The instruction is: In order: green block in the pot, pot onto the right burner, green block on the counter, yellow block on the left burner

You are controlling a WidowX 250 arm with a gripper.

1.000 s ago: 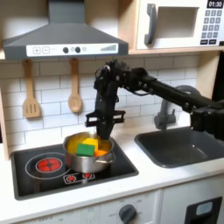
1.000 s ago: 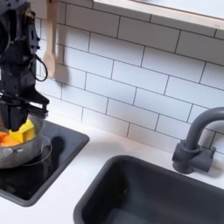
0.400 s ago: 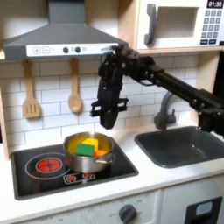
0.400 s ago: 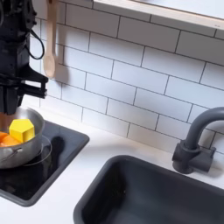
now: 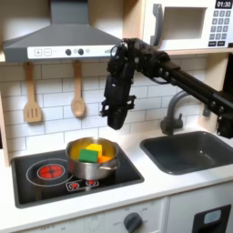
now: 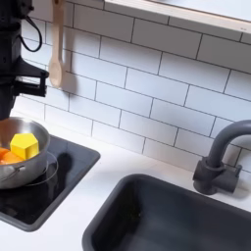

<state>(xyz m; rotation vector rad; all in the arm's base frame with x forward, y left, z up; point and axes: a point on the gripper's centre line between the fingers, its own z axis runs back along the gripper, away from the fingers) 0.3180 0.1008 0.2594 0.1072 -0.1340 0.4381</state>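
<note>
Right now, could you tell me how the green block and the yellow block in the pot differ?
In the first exterior view, the green block is bright green and lies nearer the camera, while the yellow block is yellow-orange and sits behind it toward the wall. Both are small blocks of similar size resting inside the pot, below the raised gripper.

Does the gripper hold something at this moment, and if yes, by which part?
Nothing is held. The gripper hangs above the pot, with the green block and yellow block inside it.
</note>
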